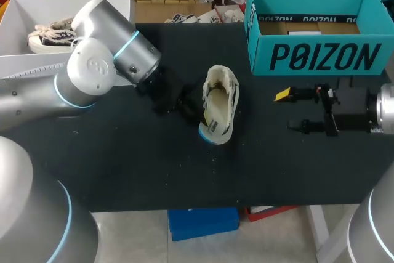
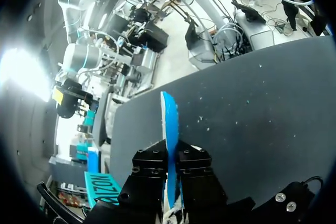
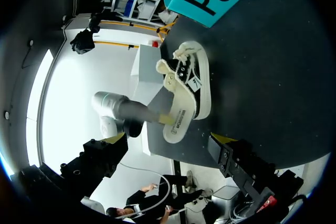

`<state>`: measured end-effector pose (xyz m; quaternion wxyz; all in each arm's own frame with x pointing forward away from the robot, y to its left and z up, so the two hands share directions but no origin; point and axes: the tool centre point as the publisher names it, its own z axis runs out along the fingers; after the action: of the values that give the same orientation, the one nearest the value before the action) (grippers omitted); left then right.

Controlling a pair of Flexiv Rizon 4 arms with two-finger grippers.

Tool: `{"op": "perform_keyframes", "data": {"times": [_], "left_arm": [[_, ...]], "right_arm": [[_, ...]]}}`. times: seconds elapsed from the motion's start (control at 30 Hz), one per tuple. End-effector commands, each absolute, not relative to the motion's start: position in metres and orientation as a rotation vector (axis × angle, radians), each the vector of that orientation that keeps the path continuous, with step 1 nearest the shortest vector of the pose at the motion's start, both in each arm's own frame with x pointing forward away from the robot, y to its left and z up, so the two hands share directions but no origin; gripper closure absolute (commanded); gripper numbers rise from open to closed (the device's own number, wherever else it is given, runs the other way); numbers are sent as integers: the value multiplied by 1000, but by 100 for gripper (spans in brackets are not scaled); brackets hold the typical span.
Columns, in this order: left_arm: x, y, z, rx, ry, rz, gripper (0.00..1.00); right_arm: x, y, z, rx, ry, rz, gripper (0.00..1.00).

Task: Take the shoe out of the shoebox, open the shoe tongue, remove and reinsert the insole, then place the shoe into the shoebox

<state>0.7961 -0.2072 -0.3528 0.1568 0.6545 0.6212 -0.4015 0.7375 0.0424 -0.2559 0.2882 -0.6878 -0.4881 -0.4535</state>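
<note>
Fingers (image 2: 152,163) of the left gripper (image 2: 169,153) are pressed together on a thin blue sheet that looks like the insole (image 2: 169,114). It stands on edge between them and runs out ahead over the dark bench (image 2: 262,103). From above, this gripper (image 1: 184,104) sits right at the side of the cream shoe (image 1: 221,100), touching it. The shoe lies on the bench near the middle, with a bit of blue showing at its near end. It is outside both boxes. The right gripper (image 1: 290,111) is on the shoe's other side, well apart from it, with its yellow-tipped fingers spread wide and nothing between them. In its own wrist view the shoe (image 3: 188,85) lies ahead of the open gap (image 3: 168,145), upright, laces and dark stripes showing. At the far edge stands the teal shoebox (image 1: 320,56), lid off, with only brown cardboard visible inside. Farther left is a white box (image 1: 111,1) that holds another pale shoe (image 1: 49,36).
</note>
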Motion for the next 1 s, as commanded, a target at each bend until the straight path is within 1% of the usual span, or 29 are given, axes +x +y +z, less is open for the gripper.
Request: {"op": "perform_keyframes", "data": {"times": [0.03,1.0], "left_arm": [[799,-208,-354,1857,1767,-1141,100],[852,-233,-360,1755,1756,-1110,100]], "right_arm": [[738,43,-256,-1838,-1303,-1210,0],[738,43,-256,-1838,-1303,-1210,0]]}}
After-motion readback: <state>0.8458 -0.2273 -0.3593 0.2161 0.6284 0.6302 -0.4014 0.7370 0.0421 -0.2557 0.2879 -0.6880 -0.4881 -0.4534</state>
